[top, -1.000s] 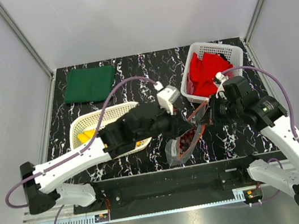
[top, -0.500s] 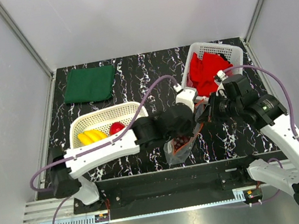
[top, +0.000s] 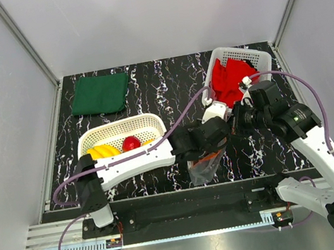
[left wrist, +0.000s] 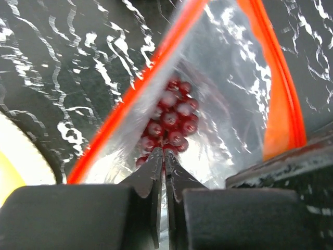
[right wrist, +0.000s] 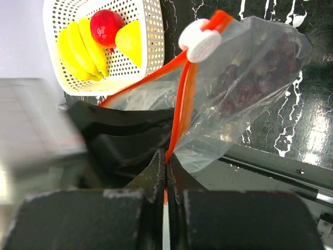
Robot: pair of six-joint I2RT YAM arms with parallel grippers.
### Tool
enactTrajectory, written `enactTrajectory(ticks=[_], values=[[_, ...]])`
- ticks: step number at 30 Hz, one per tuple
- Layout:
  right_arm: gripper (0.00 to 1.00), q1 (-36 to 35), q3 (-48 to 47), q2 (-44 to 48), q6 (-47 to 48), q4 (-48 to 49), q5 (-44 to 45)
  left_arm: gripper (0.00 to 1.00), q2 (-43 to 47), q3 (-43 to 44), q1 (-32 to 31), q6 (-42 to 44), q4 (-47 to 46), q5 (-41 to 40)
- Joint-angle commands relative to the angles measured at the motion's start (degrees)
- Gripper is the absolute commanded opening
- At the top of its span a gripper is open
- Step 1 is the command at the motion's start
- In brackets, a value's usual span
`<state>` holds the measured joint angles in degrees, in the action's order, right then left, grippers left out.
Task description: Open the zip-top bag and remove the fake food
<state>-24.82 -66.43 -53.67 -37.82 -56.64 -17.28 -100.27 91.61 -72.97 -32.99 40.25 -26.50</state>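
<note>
Now, from above, you have the bag [top: 202, 168] at the near middle of the table [top: 153, 82], with the right gripper [top: 236, 123] at its right corner and the left gripper [top: 210, 151] reaching across from the left into its mouth. The bananas [top: 98, 152] and the red fruit [top: 131, 142] already lie in the basket [top: 115, 123] on the left, so by my reading you are on the last piece.

Next, your left wrist camera looks straight down the open mouth between the two orange strips. The grapes [left wrist: 169, 121] sit at the bottom, the only food inside. Your fingertips [left wrist: 152, 169] are drawn nearly together, with a thin slit between them, and they end right at the near edge of the cluster. I cannot tell whether they pinch a stem or a grape, or nothing.

Then the right wrist camera shows your right fingers closed tight on the orange zip strip [right wrist: 182, 99], below the white slider [right wrist: 200, 39]. The lemon [right wrist: 130, 39] lies beside the other fruit in the basket.

The next move calls for opening the left fingers, reaching deeper and closing them on the grapes. If the grapes do not then follow the hand out, open and go deeper again. Hold the right grip firm so the mouth does not collapse.
</note>
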Motion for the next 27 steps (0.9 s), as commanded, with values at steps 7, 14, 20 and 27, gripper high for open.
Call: enactTrajectory(ticks=[7,14,20,27], values=[[0.00,-0.3,2.6,3.5,0.7,0.7,1.3,0.26,0.6,-9.0,2.0,1.1,-13.4,9.5],[0.00,-0.3,5.6,4.8,0.6,0.9,1.5,0.40,-2.4,-12.6,2.7,0.7,-18.0,9.7],[0.00,-0.3,7.2,5.7,0.9,0.6,1.8,0.58,-5.1,-14.1,2.8,0.4,-20.1,10.7],[0.00,-0.3,8.7,6.4,1.0,0.7,2.3,0.56,-8.4,-15.3,3.4,0.7,-21.5,9.1]])
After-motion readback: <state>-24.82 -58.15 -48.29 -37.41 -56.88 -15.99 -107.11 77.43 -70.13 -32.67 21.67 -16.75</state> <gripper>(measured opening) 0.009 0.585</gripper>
